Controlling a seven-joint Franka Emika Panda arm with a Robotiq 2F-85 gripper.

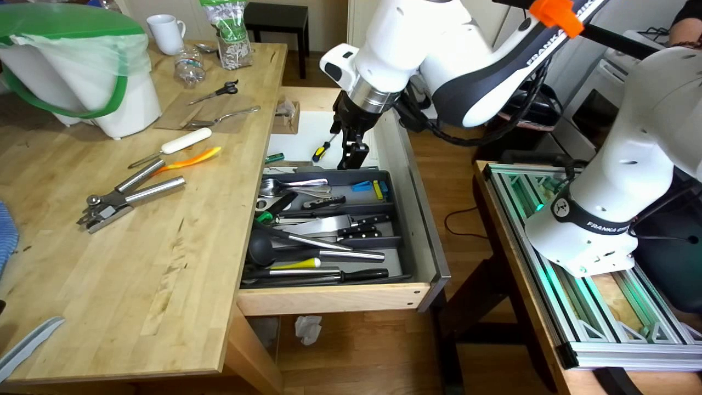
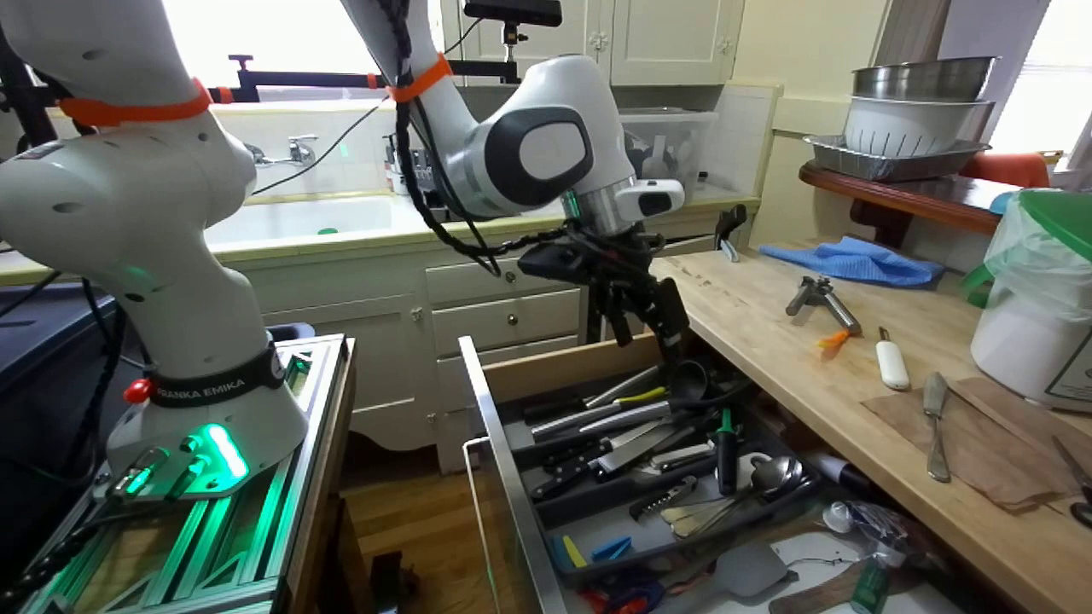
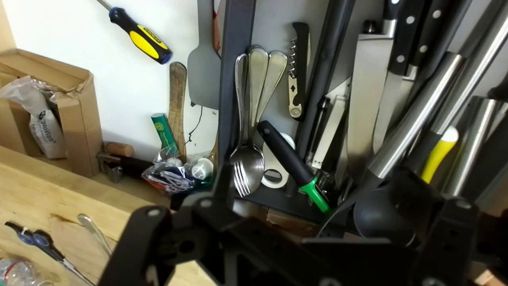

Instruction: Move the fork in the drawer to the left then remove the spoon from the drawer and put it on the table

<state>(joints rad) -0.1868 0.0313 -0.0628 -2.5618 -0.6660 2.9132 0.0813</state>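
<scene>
Pincer [image 2: 647, 333]: black, two fingers standing apart, nothing between them. Hangs over the drawer [image 1: 334, 299], presumably spread for coming down on cutlery. Directions below follow the wrist view's dial, centred between the fingertips, twelve at the top.

Fork [image 3: 241, 180]: nine o'clock, in the tray [image 3: 238, 43] inside the drawer; tines lie over the spoon's bowl.

Spoon [image 3: 256, 165]: nine to ten o'clock, partly under the fork. A pinch here would probably catch both, which likely explains shifting the fork first. Tray wall runs just beside the pair, so room on that side looks scant.

Peeler-like tool [image 3: 286, 154]: eleven o'clock, black end near the spoon's neck; head hard to make out.

Knives [image 3: 368, 95]: one o'clock, in another compartment.

Table [image 1: 181, 263]: eight to nine o'clock, alongside the drawer; seems a handy set-down place.

Obscured: three handles bunch together, and which belongs to fork or spoon cannot be told. Ladle [image 1: 259, 248], four o'clock, is partly masked by a finger in the wrist view. Fingertips blur, dark on dark; their height above the cutlery is unclear.
</scene>
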